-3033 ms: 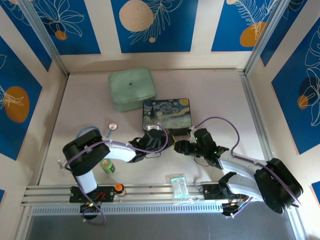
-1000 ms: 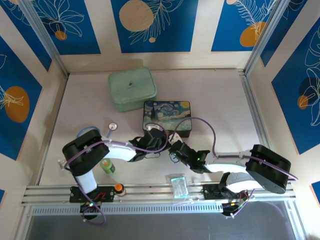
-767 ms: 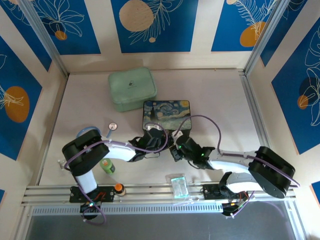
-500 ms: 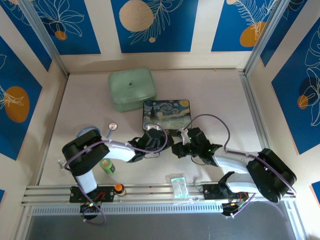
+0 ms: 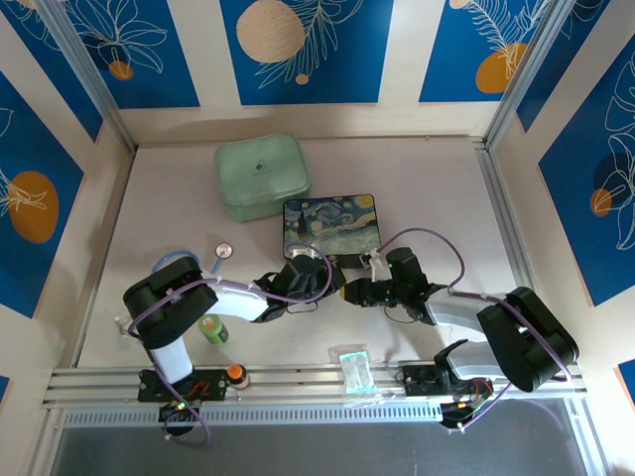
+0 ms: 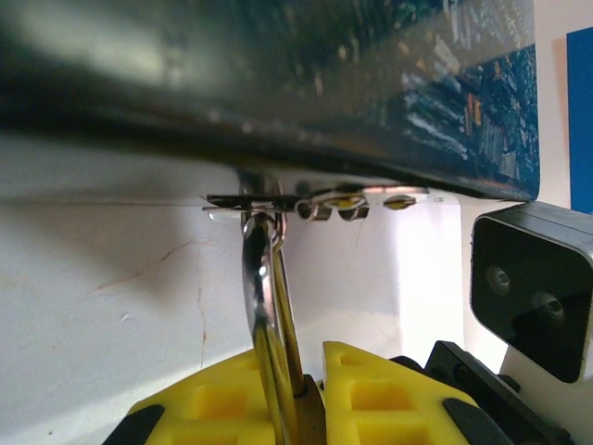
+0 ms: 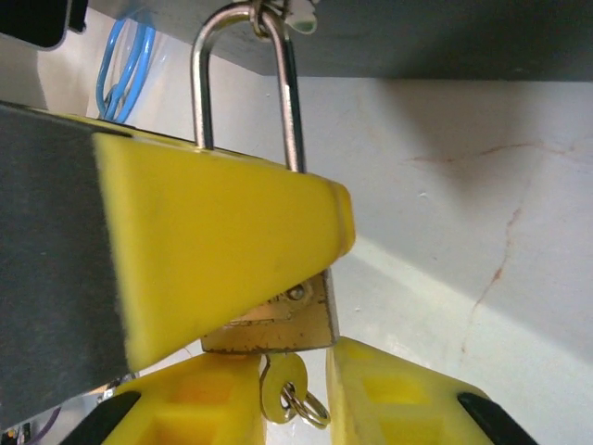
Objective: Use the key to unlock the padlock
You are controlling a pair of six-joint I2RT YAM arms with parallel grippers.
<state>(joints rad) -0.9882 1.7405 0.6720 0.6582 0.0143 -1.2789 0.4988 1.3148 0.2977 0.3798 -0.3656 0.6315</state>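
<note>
Enclosure: three printed walls around a pale tabletop.

Back wall (image 5: 308,50), left wall (image 5: 40,198) and right wall (image 5: 595,178) are cream with blue panels showing white line-drawn leaves and orange or beige discs. Aluminium posts run up both back corners, left post (image 5: 87,79) and right post (image 5: 526,79). The tabletop (image 5: 427,188) is off-white and matte; the right wrist view shows thin brownish hairline marks on it. An extruded aluminium rail (image 5: 298,382) runs along the near edge, with a grey strip (image 5: 298,446) below it. Light is bright and even, shadows soft.
</note>
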